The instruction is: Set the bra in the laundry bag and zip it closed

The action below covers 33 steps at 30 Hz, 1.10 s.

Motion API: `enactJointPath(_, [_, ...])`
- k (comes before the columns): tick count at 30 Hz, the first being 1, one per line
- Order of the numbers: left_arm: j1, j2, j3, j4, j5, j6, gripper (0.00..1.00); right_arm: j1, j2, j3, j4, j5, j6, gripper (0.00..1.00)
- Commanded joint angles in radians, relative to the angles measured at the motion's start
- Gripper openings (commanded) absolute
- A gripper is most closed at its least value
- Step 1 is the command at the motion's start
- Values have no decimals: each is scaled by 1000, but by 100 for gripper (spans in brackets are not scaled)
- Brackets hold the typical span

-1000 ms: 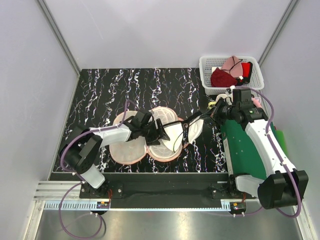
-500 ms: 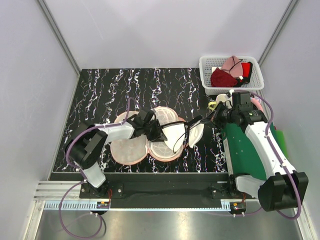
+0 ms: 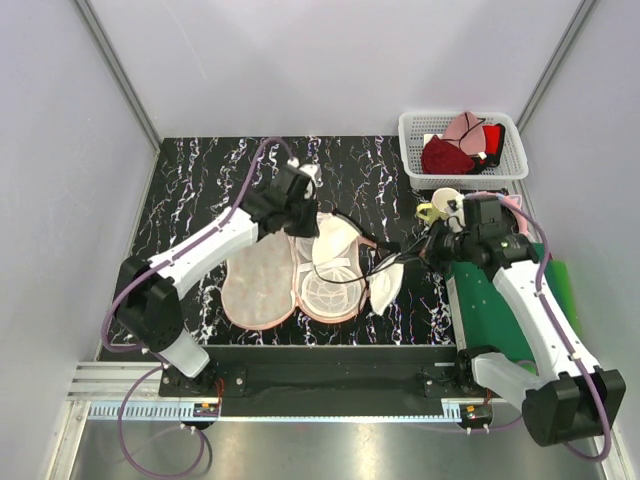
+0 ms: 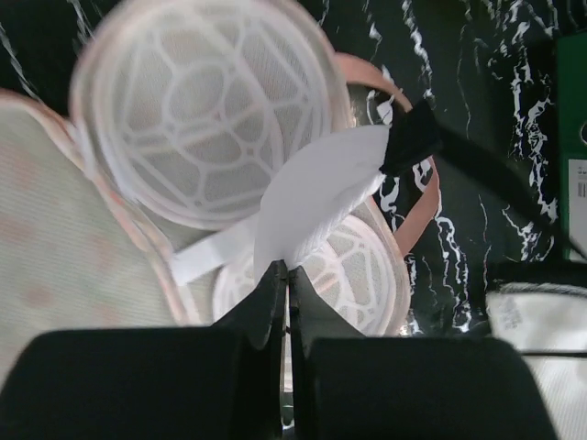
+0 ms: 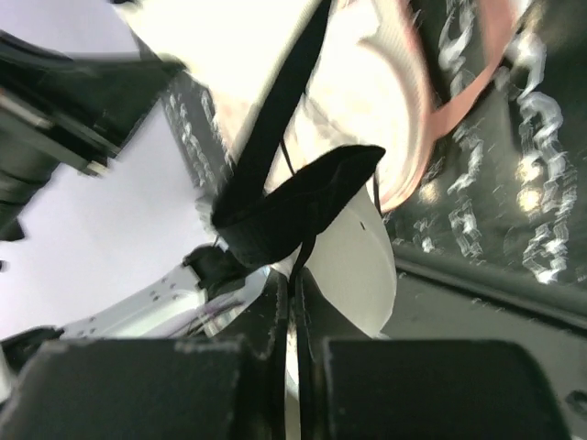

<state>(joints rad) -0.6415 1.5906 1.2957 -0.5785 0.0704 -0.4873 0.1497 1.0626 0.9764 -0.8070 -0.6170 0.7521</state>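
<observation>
While the peach, red-speckled clamshell laundry bag [image 3: 252, 292] lies open on the black marble-patterned table [image 3: 200, 180], the white padded bra with thin black straps [image 3: 338, 243] is stretched between the two arms. One cup is over the white lattice domes in the bag's right half and the other hangs just past its right rim. The left gripper [image 4: 286, 280] has its fingers pressed together on the thin edge of the nearer white cup. The right gripper [image 5: 293, 280] is likewise pinched tight on the black band and strap at the far end. The zip looks fully undone and neither cup is seated yet, so the task seems to be in its loading step. I judge the bra to be light and soft. Its padded cups look springy enough to pop back out of a dome, and the straps are thin, slick and apt to snag on the zip edge. The firmer cup rim or the band seems the better hold, since a strap alone would let the cups swing. The white plastic basket [image 3: 512, 150] of other garments sits well apart at the far right.
</observation>
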Motion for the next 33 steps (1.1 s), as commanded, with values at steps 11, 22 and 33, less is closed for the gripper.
enactJointPath(11, [81, 144, 232, -244, 0, 584, 0, 554, -50, -326, 767, 670, 895, 0])
enactJointPath(22, [115, 265, 340, -256, 92, 762, 0, 669, 211, -416, 1109, 783, 1027, 0])
enactJointPath(33, [121, 71, 330, -279, -161, 384, 96, 671, 133, -559, 982, 678, 1000, 0])
